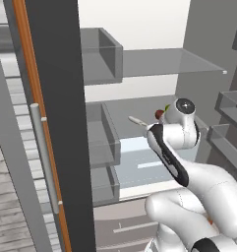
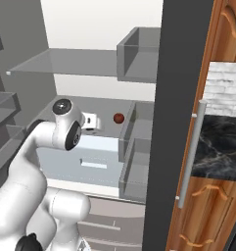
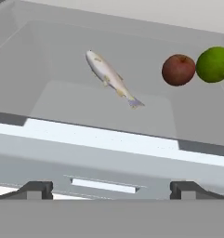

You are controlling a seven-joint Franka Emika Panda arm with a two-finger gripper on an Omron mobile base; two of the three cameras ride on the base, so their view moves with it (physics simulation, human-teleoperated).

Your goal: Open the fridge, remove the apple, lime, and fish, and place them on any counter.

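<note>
Already swung open, the fridge (image 1: 61, 98) shows its white interior and grey shelves as the robot's gripper (image 3: 111, 189) hovers at the front edge of a middle shelf, its jaws spread wide and holding nothing. On that shelf lie all three targets: the fish (image 3: 111, 77), slender and silvery, rests at an angle near the middle, while the apple (image 3: 178, 69) sits well to its side with the lime (image 3: 214, 64) touching or just beside it. Judging by this layout, the door step is done and the removal step is only beginning, with none of the three items yet on the counter (image 2: 220, 147), whose black marble top shows past the open door in the right base view. The next move appears to call for reaching deeper over the shelf lip, centring the open fingers on one item, probably the fish lying nearest the hand's line, and closing across its narrow body. No brand, label or legible writing shows on the fridge, the food or the cabinets.
</note>
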